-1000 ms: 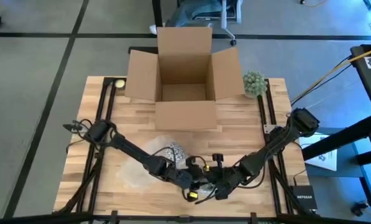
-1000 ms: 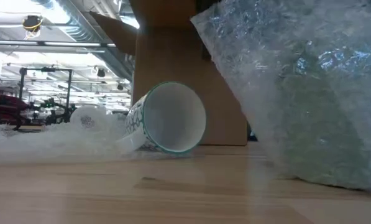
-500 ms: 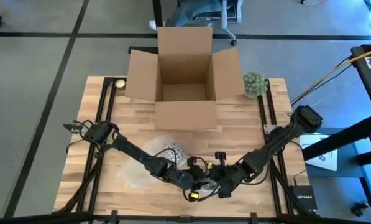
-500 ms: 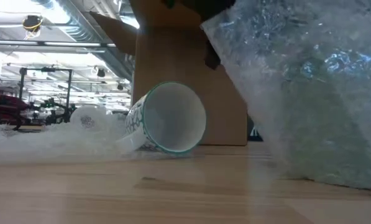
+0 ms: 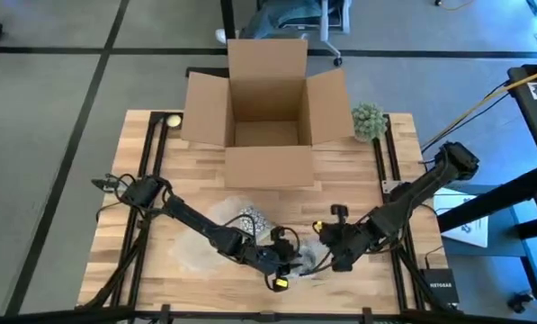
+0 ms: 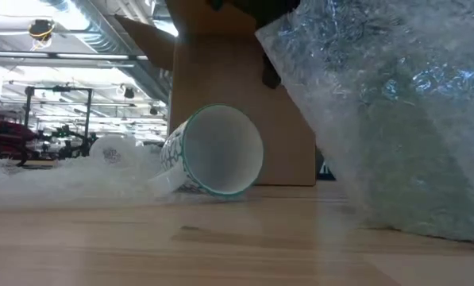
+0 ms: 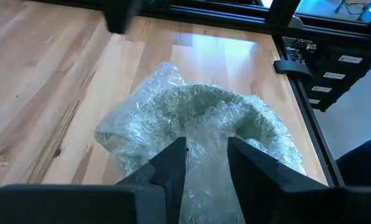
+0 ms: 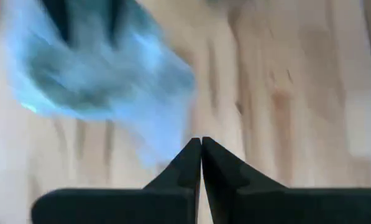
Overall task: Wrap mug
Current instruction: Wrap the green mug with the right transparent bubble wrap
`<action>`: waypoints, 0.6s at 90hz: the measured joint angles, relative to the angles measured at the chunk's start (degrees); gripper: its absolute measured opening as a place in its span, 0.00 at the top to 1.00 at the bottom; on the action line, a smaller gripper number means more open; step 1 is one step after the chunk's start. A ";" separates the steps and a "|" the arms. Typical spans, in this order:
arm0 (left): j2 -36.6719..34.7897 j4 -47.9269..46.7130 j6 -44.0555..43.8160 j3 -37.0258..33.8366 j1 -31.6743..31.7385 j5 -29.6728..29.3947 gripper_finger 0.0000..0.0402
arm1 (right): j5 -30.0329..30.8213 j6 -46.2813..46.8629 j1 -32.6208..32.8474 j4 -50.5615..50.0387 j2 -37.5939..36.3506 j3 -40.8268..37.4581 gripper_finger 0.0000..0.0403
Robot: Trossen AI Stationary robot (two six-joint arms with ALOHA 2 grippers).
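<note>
A white mug (image 6: 213, 151) with a dark pattern and a teal rim lies on its side on the table, mouth toward the near edge. The high view shows the mug (image 5: 250, 220) resting on part of a clear bubble wrap sheet (image 5: 201, 252). To its right, a second mug, wrapped in bubble wrap (image 6: 379, 119), stands, with my left gripper (image 7: 207, 146) shut on it near the front middle of the table. My right gripper (image 8: 201, 142) is shut with nothing in it. It hovers just right of the wrap, as the high view of the right gripper (image 5: 326, 250) shows. My left gripper holds the side of the wrapped mug (image 7: 205, 124) between its two fingers (image 7: 173, 163). The wrapped mug bulges out beyond the fingertips. Its lower edge (image 6: 403, 226) rests on the wood.
An open cardboard box (image 5: 268, 117) stands at the far middle of the table. A green ball-shaped plant (image 5: 368, 120) is to the box's right, and a small pale ball (image 5: 172, 120) is at the far left corner. Bare wood lies right of the grippers.
My right gripper has drawn back from beside my left gripper toward the table's right edge, and now stands apart from the bubble wrap. The wrapped mug has shifted slightly. The unwrapped mug has stayed where it was.
</note>
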 joint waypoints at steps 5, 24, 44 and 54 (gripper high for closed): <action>0.01 0.02 0.00 0.00 0.00 -0.02 0.74 | -0.19 0.71 0.00 1.87 0.16 -2.73 1.00; 0.02 -0.01 -0.04 -0.02 0.01 -0.02 0.74 | -3.62 0.44 0.14 22.65 0.44 -12.43 1.00; 0.02 -0.24 -0.02 -0.09 0.12 -0.40 0.74 | -4.21 -7.81 0.79 31.58 0.37 -10.53 1.00; 0.02 -0.33 -0.02 -0.13 0.15 -0.82 0.74 | -4.10 -8.12 0.74 31.76 0.37 -10.20 1.00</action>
